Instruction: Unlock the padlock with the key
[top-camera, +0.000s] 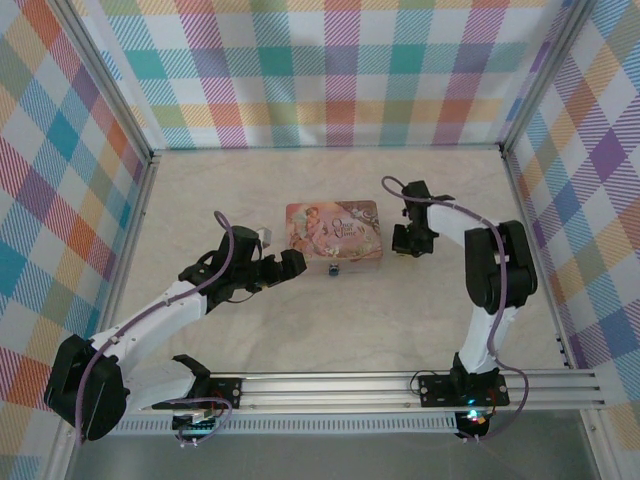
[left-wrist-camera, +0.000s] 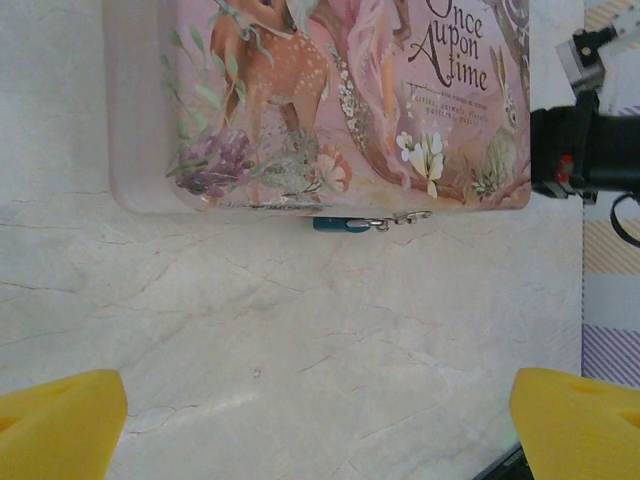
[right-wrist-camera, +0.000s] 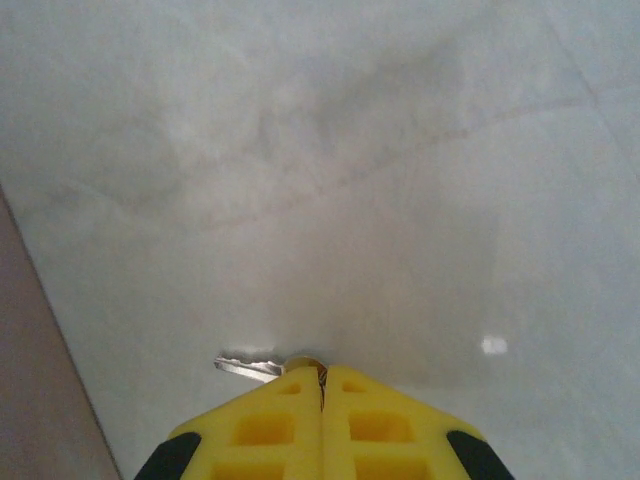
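A small padlock (top-camera: 334, 270) hangs at the front edge of the pink picture tin (top-camera: 333, 231); in the left wrist view the padlock (left-wrist-camera: 340, 224) looks teal, with a short chain beside it. My left gripper (top-camera: 295, 262) sits just left of the padlock, its yellow fingertips (left-wrist-camera: 60, 425) spread wide over bare table, so it is open (left-wrist-camera: 320, 430). My right gripper (top-camera: 405, 250) is low at the tin's right end. It is shut (right-wrist-camera: 321, 375) on the head of the key (right-wrist-camera: 245, 366), whose silvery blade sticks out to the left just above the table.
The tin (left-wrist-camera: 320, 100) lies in the middle of a pale marble-look table (top-camera: 250, 180) enclosed by plaid walls (top-camera: 60, 200). The tin's side (right-wrist-camera: 30, 400) runs close to the left of the right gripper. A metal rail (top-camera: 400, 385) with the arm bases crosses the near edge.
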